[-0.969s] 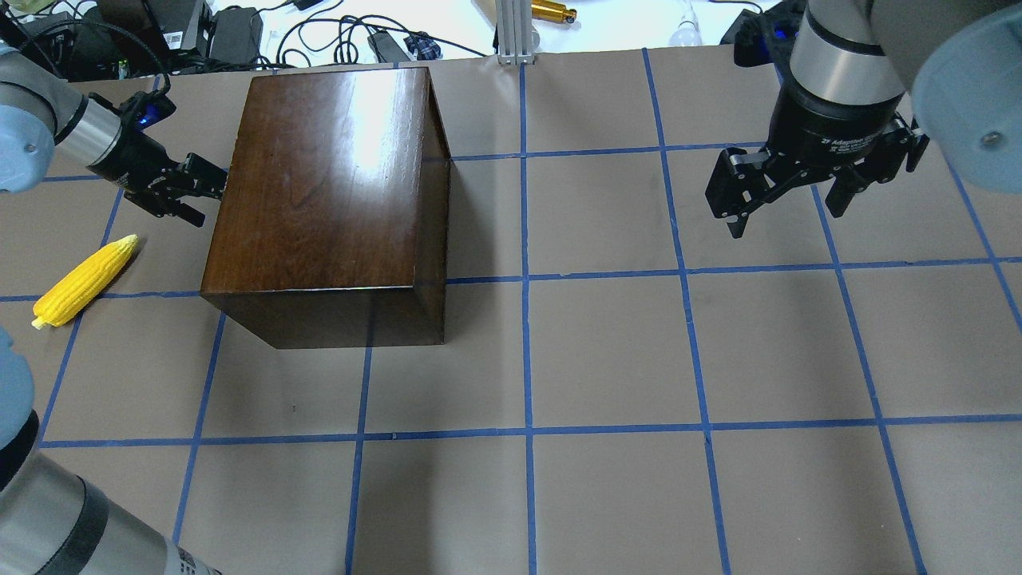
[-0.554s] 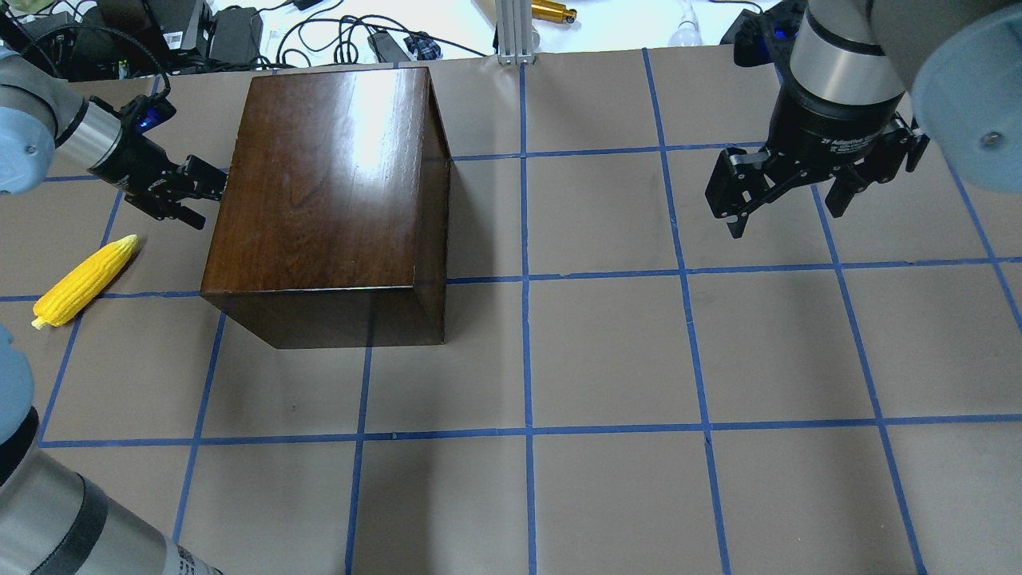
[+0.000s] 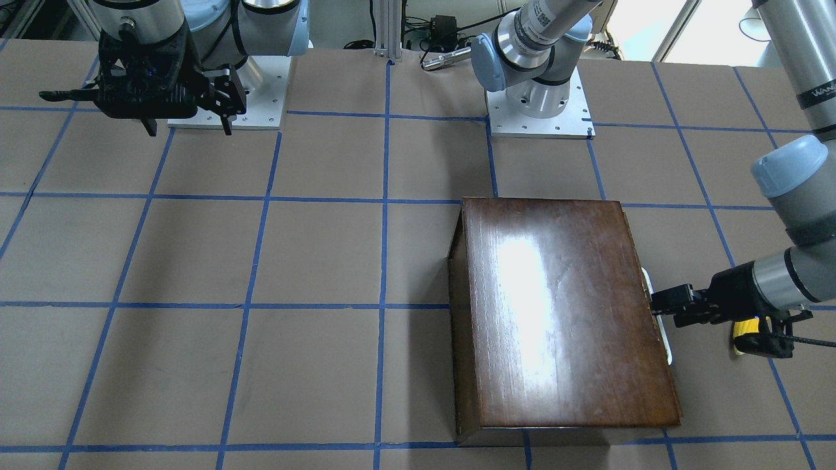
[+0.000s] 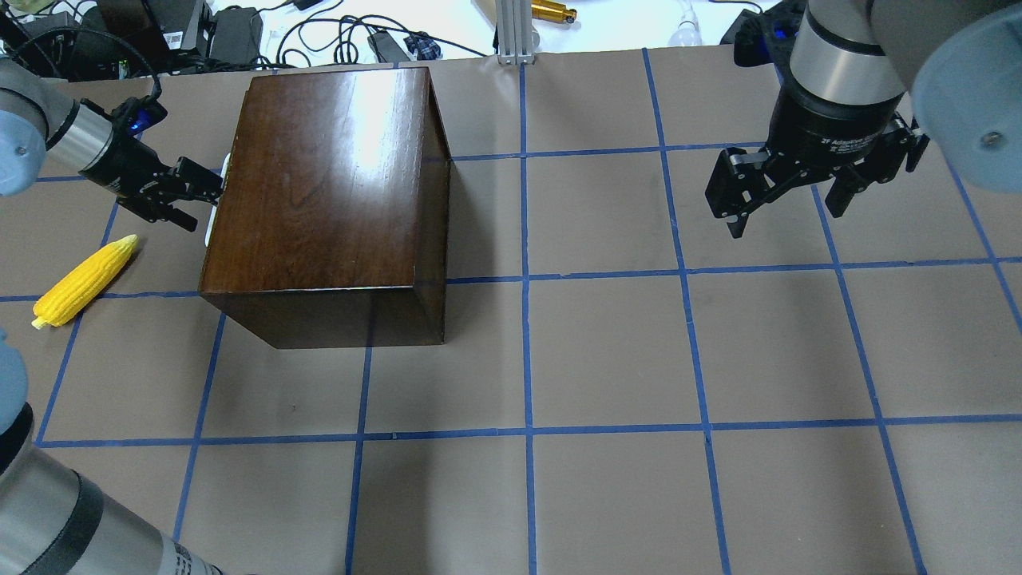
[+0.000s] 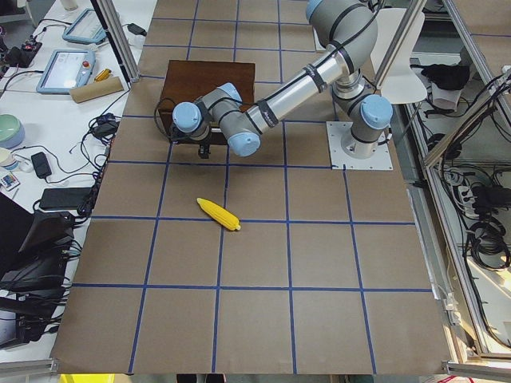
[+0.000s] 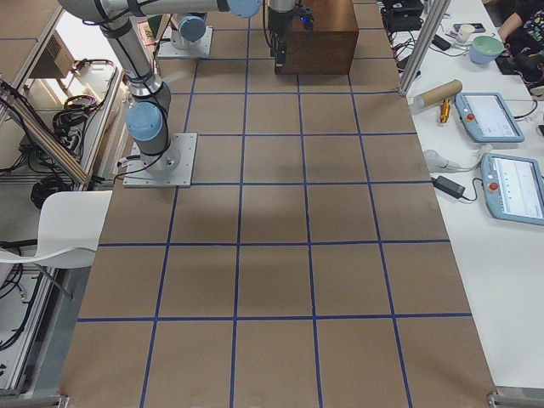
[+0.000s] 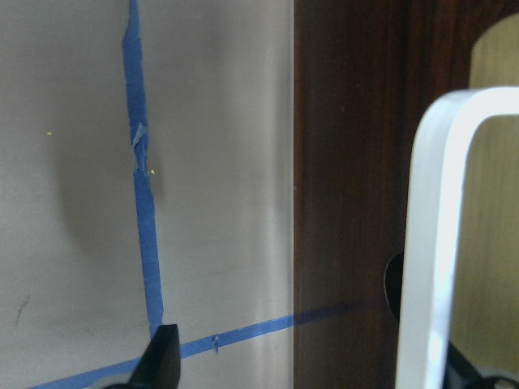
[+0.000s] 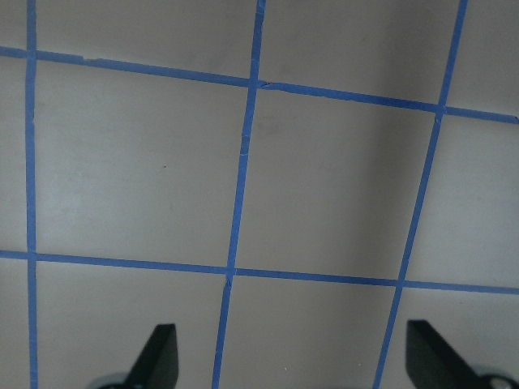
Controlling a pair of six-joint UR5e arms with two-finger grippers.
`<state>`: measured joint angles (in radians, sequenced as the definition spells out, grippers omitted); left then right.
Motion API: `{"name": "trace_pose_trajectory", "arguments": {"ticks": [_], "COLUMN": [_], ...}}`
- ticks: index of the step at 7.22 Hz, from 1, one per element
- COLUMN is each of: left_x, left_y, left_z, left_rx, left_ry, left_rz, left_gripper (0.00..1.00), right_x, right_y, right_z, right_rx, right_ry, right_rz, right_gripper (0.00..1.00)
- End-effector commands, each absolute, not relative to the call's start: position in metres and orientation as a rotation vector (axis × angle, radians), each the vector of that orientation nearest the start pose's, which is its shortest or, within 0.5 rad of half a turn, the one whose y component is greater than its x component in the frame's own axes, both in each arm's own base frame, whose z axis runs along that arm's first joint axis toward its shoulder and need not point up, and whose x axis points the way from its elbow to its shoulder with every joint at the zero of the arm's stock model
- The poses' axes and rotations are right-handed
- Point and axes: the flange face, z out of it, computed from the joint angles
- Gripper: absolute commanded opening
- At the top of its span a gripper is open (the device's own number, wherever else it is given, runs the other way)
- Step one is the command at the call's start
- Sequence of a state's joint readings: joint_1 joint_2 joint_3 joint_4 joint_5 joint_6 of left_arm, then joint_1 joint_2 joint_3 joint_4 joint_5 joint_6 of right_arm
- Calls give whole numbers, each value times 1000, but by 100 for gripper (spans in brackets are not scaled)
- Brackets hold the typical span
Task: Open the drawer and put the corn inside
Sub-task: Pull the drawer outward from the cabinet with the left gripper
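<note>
The glossy dark-brown box (image 4: 327, 184) stands at the table's far left; it also shows in the front view (image 3: 562, 313). The drawer is on its left side and stands slightly out, with a white pull bar (image 4: 214, 216) showing at the edge. My left gripper (image 4: 200, 204) is open at that pull. In the left wrist view one fingertip (image 7: 162, 356) is outside, the other sits behind the white pull (image 7: 438, 243). The yellow corn (image 4: 84, 279) lies on the table to the left of the box, near the left arm. My right gripper (image 4: 786, 220) hangs open and empty at the far right.
Cables and power adapters (image 4: 239, 32) and an aluminium post (image 4: 515, 32) lie beyond the table's far edge. Blue tape lines grid the brown table (image 4: 607, 351). The left arm's elbow (image 4: 48, 511) fills the near left corner.
My left gripper has moved a little left, away from the box, and the drawer has slid out slightly so its white pull now shows. The right arm and the corn have not moved.
</note>
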<state>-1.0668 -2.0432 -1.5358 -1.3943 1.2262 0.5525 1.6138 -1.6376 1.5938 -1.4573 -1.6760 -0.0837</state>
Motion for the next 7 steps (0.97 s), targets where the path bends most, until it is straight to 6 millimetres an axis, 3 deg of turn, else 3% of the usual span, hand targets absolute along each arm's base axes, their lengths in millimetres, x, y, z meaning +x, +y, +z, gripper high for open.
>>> {"name": "trace_pose_trajectory", "arguments": {"ticks": [1, 3, 7], "left_x": [180, 184, 216], "left_y": [-617, -616, -605], "left_z": [259, 260, 260], "left_rx": [-71, -79, -161], "left_ry": [3566, 3559, 3545], "left_rz": [82, 78, 70], "left_gripper": [100, 100, 100], "right_x": [142, 142, 142], "right_y": [-451, -450, -451], "right_z": [498, 498, 498], "right_rx": [-212, -210, -210], "right_ry": [3237, 3237, 3237], "right_rz": [118, 115, 118], "right_gripper": [100, 100, 100]}}
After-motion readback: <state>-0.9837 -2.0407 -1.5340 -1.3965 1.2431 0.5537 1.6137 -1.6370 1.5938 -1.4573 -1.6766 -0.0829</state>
